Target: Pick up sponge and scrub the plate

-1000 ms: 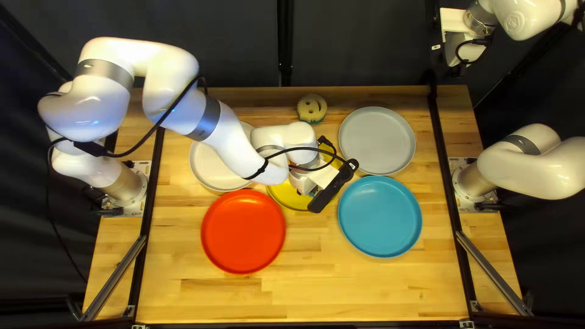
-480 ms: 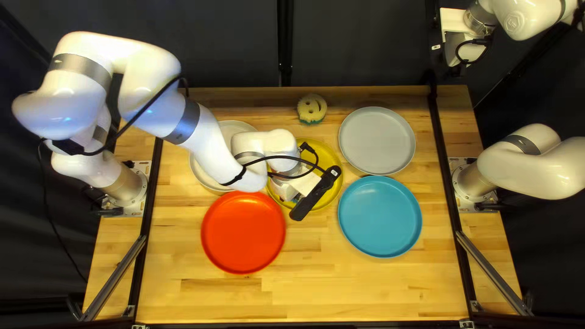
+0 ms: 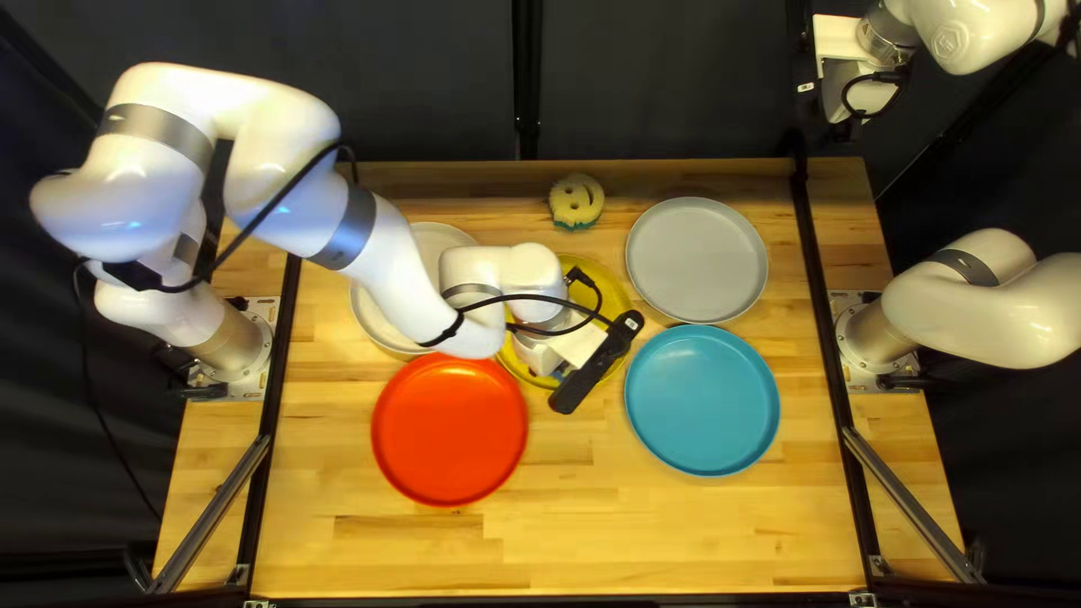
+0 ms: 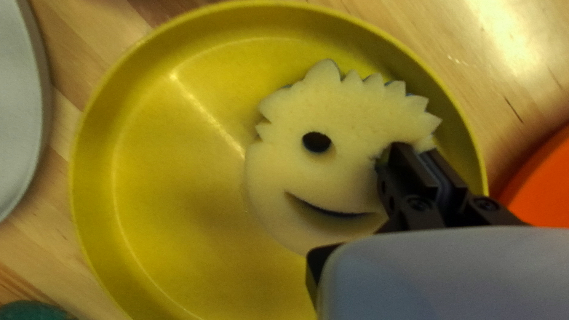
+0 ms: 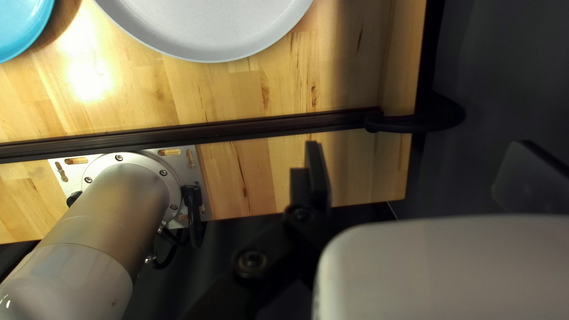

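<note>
Sponge [image 4: 278, 154] in yellow plate [image 4: 172, 178]
It is clenched by the left gripper [image 3: 541, 356]; the right gripper [image 3: 847, 122] is spread wide.

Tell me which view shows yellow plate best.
The left wrist view: most of the yellow plate shows, close up. In the top left view, my left arm covers much of it; the right wrist view lacks it.

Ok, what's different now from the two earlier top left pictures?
My left gripper, over the yellow plate, swung toward that view's left, then came partway back. Whether its grip on the held sponge changed, the earlier pictures don't show. The red plate, blue plate, gray plate, far sponge and right arm stayed put.
</note>
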Robot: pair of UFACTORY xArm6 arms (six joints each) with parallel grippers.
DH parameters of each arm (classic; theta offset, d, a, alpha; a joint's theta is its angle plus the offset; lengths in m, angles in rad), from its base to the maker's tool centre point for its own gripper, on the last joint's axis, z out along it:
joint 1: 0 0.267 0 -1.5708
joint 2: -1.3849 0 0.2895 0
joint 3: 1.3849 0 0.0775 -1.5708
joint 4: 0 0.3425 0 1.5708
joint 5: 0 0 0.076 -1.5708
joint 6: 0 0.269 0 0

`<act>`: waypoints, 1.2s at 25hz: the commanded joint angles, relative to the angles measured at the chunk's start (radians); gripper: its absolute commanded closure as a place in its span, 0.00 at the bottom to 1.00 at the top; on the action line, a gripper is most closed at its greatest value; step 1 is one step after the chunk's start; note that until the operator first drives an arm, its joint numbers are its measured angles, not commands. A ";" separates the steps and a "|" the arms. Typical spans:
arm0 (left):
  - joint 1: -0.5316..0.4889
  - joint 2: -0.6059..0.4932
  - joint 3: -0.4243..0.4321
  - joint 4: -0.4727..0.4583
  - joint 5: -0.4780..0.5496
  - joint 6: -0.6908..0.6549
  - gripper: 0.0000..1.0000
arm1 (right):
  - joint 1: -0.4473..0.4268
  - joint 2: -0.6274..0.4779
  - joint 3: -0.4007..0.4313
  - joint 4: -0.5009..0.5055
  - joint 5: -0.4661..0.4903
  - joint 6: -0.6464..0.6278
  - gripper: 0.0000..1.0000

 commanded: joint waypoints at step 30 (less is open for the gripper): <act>0.063 0.038 -0.047 -0.036 0.029 0.072 1.00 | 0.000 0.000 0.000 0.000 0.000 0.000 0.00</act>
